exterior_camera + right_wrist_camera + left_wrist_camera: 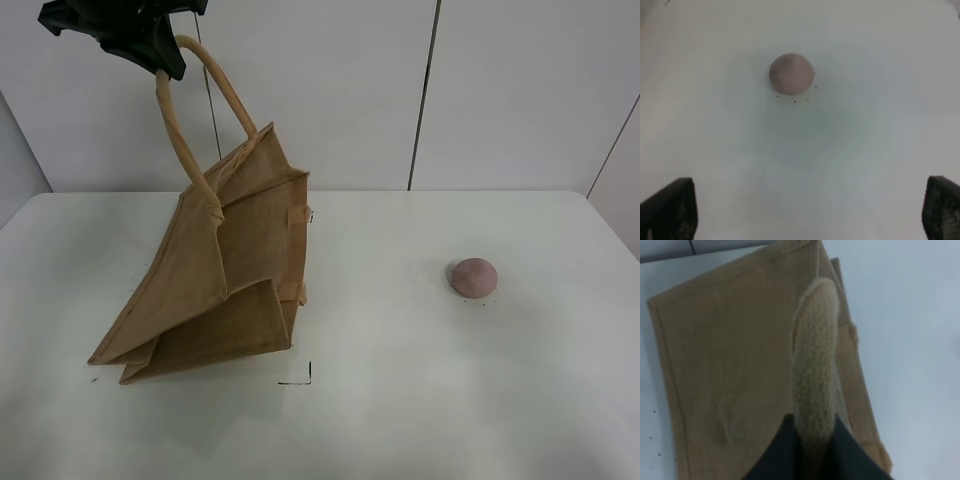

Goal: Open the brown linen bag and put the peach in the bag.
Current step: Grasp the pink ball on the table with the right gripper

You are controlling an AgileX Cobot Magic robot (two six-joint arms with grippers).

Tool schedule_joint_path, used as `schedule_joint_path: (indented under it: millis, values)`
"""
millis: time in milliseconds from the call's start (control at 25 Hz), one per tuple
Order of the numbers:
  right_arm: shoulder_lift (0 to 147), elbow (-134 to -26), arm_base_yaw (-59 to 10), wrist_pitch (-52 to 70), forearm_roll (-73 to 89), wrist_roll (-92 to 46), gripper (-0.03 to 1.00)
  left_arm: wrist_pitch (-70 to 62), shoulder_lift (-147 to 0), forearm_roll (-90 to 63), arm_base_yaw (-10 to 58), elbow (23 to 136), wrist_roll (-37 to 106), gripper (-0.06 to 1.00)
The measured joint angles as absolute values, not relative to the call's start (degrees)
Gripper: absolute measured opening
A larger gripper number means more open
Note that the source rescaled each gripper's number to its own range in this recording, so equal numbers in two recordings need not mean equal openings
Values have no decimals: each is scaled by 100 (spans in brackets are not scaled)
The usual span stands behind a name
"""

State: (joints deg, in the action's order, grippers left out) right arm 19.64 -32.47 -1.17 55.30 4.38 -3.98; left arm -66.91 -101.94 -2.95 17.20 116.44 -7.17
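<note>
The brown linen bag [225,280] is lifted by one lighter-tan loop handle [175,130] and hangs tilted, its bottom edge resting on the white table [420,410] at the left. My left gripper [160,55] is shut on the top of that handle, high at the upper left. The left wrist view shows the fingers pinching the handle [815,365] above the bag's flat side [730,365]. The peach [473,277] sits alone on the table at the right. In the right wrist view the peach [791,73] lies ahead of my open, empty right gripper [810,210].
A small black corner mark [300,378] is on the table just right of the bag's bottom. White wall panels [520,90] stand behind the table's far edge. Bare table lies between the bag and the peach.
</note>
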Motion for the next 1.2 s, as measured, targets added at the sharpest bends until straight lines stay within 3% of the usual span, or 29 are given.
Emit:
schedule_joint_path:
  millis: [360,680,920,1200]
  values:
    - [6291,-4799,-117,4614,570,-398,100,-6691,-10063,-313,1720,11644,-698,0]
    - [9728,-7064,-117,5037,610,-404,100,-6691,-10063,-331,1720,11644,-698,0]
    - [11110,-7974,-117,5176,864,-404,100,-6691,-10063,-331,1720,11644,-687,0]
    - [11605,-8034,-117,5113,972,-516,100,-6691,-10063,-331,1720,11644,-683,0]
